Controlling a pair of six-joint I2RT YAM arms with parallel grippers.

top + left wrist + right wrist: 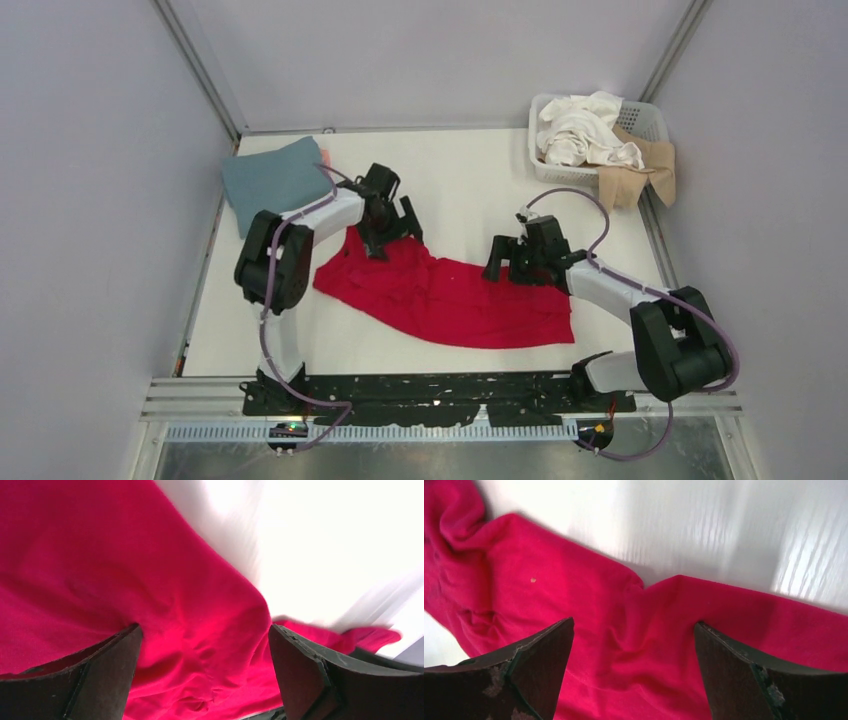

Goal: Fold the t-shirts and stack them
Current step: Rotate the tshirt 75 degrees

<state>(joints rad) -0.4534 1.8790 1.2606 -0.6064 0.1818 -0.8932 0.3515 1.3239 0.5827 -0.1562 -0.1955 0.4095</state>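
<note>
A folded teal-blue t-shirt point(272, 180) lies at the far left corner of the white table point(470, 180), with a sliver of salmon-pink cloth point(326, 155) peeking out at its far edge. Just beside it, the left arm reaches over the upper left corner of a red t-shirt point(450, 300). The left tool point(390, 238) points down with its jaws spread wide and nothing held between them. From the left wrist, the two dark fingers point(100, 675) straddle a rumpled rise of red cloth near the garment's edge; whether they touch the fabric cannot be told.

The red t-shirt sprawls unfolded and creased across the middle of the table, running from the left arm down toward the right arm's base. At its far edge, right of centre, the right tool point(508, 268) hangs over the cloth, its jaws likewise wide apart and gripping nothing. The right wrist view shows a dip in the shirt's edge between the fingers, with bare table beyond.

At the far right corner stands a white slotted basket point(650, 120) with a crumpled white t-shirt point(585, 130) heaped inside. A tan t-shirt point(640, 175) spills over the basket's near rim onto the table.
</note>
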